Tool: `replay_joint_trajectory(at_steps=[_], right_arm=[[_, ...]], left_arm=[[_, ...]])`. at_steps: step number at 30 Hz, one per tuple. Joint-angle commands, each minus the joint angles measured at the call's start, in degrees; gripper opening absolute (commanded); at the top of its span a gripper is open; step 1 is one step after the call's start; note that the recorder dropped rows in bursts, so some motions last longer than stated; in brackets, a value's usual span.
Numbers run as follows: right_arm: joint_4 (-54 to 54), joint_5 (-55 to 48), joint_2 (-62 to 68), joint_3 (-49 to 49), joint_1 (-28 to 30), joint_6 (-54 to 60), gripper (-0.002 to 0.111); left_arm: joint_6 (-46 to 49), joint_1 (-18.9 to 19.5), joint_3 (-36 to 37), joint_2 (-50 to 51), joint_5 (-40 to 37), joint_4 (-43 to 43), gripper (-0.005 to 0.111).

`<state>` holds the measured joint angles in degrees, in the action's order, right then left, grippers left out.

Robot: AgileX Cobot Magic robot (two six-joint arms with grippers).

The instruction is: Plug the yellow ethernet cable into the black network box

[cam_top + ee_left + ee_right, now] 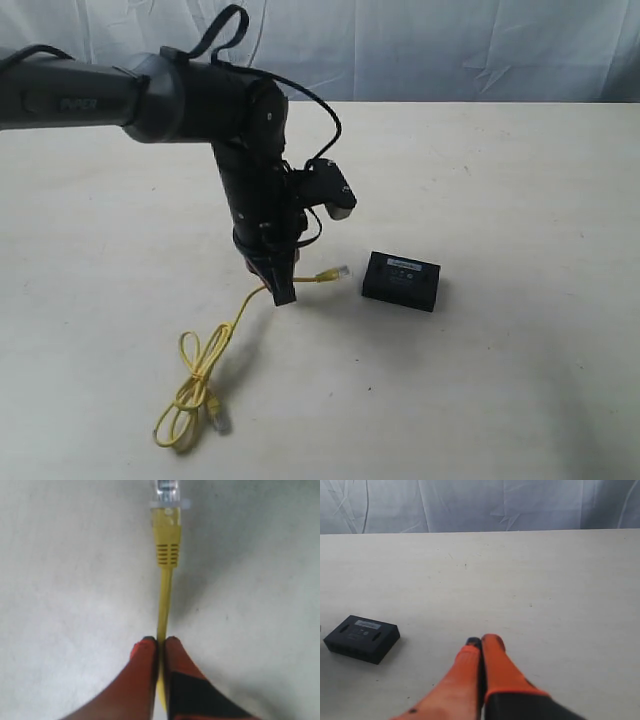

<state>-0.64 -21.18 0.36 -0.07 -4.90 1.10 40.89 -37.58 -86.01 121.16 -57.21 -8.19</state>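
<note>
Where the left jaws close: the black-and-orange two-fingered left gripper (pixel 283 293) points down at the table and pinches the thin, bright yellow ethernet cable (pixel 205 365) a short way behind one end.
Left jaws: narrow, pressed onto the cord from both sides; the wrist camera shows the orange fingertips (pixel 145 647) squeezing it with no gap.
Ahead of the left jaws: the cord runs straight out to a ribbed yellow boot and a small clear plastic plug (pixel 167 492), casting a shadow on the surface beside it.
Behind the left jaws: the rest of the cord drops to the table and lies in a loose loop, with a second plug (pixel 218 418) at its far end.
Black network box (pixel 402 281): small, flat, rectangular black plastic with a white label on top; it lies flat just beyond the held plug, near it but apart.
Right gripper (pixel 481 641): orange fingers closed together with nothing between them, over bare surface; the box lies ahead of these jaws and well off to one side.
Table (pixel 520 380): pale cream, with a creased white cloth (pixel 450 50) hanging behind.
</note>
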Motion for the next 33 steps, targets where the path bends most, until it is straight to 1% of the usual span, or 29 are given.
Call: replay_joint_trajectory(at_steps=[1, 3, 6, 10, 14, 16, 20, 25, 27, 28, 29, 30, 33], right_arm=[[0.16, 0.78, -0.36, 0.07, 0.28, -0.14, -0.001], [-0.2, 0.78, -0.36, 0.07, 0.28, -0.14, -0.001], [-0.2, 0.78, -0.36, 0.07, 0.28, -0.14, -0.001], [-0.2, 0.78, -0.36, 0.07, 0.28, -0.14, -0.001], [-0.2, 0.78, -0.36, 0.07, 0.28, -0.14, -0.001], [-0.2, 0.78, -0.36, 0.07, 0.28, -0.14, -0.001], [-0.2, 0.78, -0.36, 0.07, 0.28, -0.14, -0.001], [0.64, 2.64, -0.36, 0.07, 0.28, -0.14, -0.001], [0.1, 5.99, -0.36, 0.07, 0.28, -0.14, -0.001], [0.1, 10.63, -0.36, 0.07, 0.28, -0.14, -0.001], [0.1, 13.33, -0.36, 0.07, 0.28, -0.14, -0.001], [0.1, 18.15, -0.36, 0.07, 0.28, -0.14, -0.001], [0.1, 24.69, -0.36, 0.07, 0.28, -0.14, -0.001]], left_arm=[[-2.13, 0.97, 0.11, -3.88, -4.94, 0.59, 0.0], [-2.55, 1.08, 1.7, -5.54, -4.79, 0.12, 0.0], [-2.55, 1.08, 6.77, -9.23, -2.1, -0.04, 0.0], [-2.8, 1.08, 15.85, -14.4, 3.63, -0.31, 0.0], [-2.8, 1.08, 21.5, -18.25, 9.15, -0.31, 0.0], [-2.8, 1.08, 22.37, -19.07, 10.97, -0.46, 0.0], [-2.8, 1.08, 22.66, -19.07, 11.25, -1.89, 0.0], [-2.8, 1.08, 22.66, -19.07, 12.7, -6.37, 0.0], [-2.8, 1.08, 22.66, -19.07, 14.64, -7.72, 0.0], [-2.8, 1.08, 22.66, -19.07, 17.29, -7.72, 0.0], [-2.8, 1.08, 22.66, -19.07, 18.23, -7.72, 0.0], [-2.8, 1.08, 22.66, -19.07, 19.01, -7.72, 0.0], [-2.8, 1.08, 22.66, -19.07, 19.46, -7.84, 0.0]])
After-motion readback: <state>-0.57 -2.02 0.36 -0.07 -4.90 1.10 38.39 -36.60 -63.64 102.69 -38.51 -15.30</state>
